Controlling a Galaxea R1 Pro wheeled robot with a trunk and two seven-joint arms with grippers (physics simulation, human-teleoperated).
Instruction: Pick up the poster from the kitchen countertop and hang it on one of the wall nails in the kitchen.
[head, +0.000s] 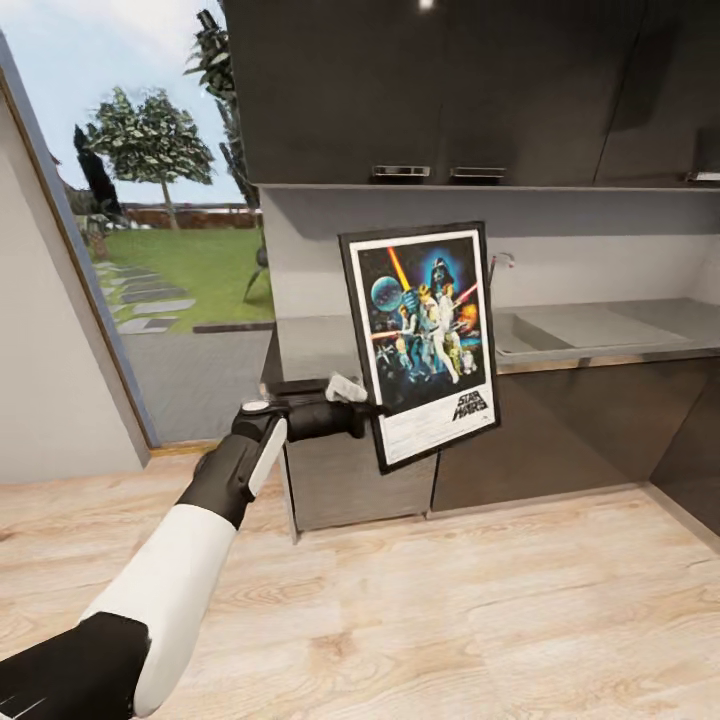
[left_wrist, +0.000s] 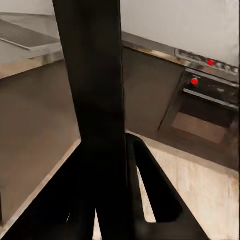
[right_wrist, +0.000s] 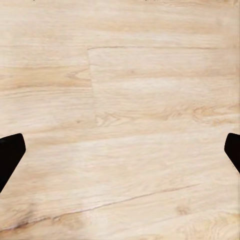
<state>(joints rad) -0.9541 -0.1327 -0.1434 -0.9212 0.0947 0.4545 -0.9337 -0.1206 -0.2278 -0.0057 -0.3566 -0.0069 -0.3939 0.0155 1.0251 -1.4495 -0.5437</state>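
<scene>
Nearest the camera, the left gripper (head: 368, 408) is seen clamped on the lower left edge of the poster (head: 425, 335), held upright at frame centre, long axis near vertical, before the kitchen countertop (head: 600, 335); right gripper (right_wrist: 120, 152) fingers are spread apart over floor.

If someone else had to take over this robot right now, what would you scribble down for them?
Left gripper: shut on the poster, gripping its lower left edge; it hangs upright, slightly tilted, in front of the kitchen countertop.
Right gripper: open, holding nothing, facing the wooden floor.
Done: poster is off the countertop.
Left: find a wall nail (none is visible) and hang the poster on it.
</scene>
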